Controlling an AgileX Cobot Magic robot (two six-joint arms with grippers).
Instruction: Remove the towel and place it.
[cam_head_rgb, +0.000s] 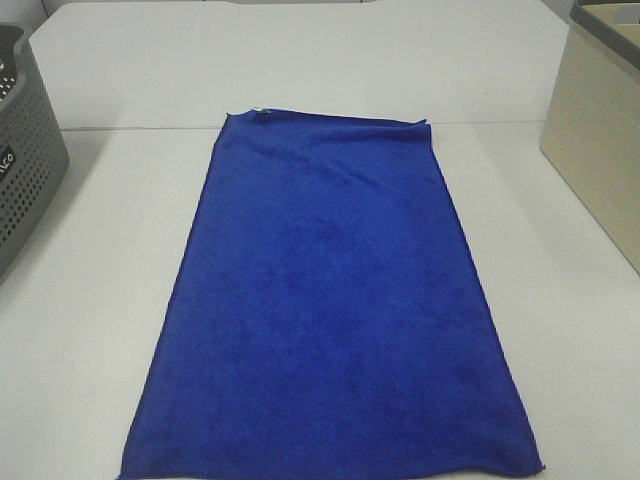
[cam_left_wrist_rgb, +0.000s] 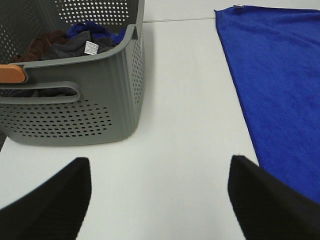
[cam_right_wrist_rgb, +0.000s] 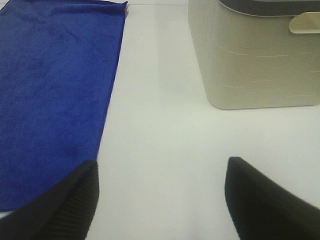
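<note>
The towel (cam_head_rgb: 330, 310) is a large royal-blue plush cloth lying flat and spread out down the middle of the white table (cam_head_rgb: 90, 330), with a small white tag at its far left corner. Neither arm shows in the exterior high view. In the left wrist view the towel (cam_left_wrist_rgb: 280, 90) lies off to one side of my left gripper (cam_left_wrist_rgb: 160, 200), which is open over bare table with nothing between its black fingers. In the right wrist view my right gripper (cam_right_wrist_rgb: 160, 200) is open too, with the towel's edge (cam_right_wrist_rgb: 50, 100) close beside one finger.
A grey perforated basket (cam_head_rgb: 25, 150) stands at the table's left edge; it (cam_left_wrist_rgb: 75, 100) holds several dark cloths. A beige bin (cam_head_rgb: 600, 130) stands at the right, seen close in the right wrist view as the beige bin (cam_right_wrist_rgb: 255, 60). A seam crosses the table at the towel's far end.
</note>
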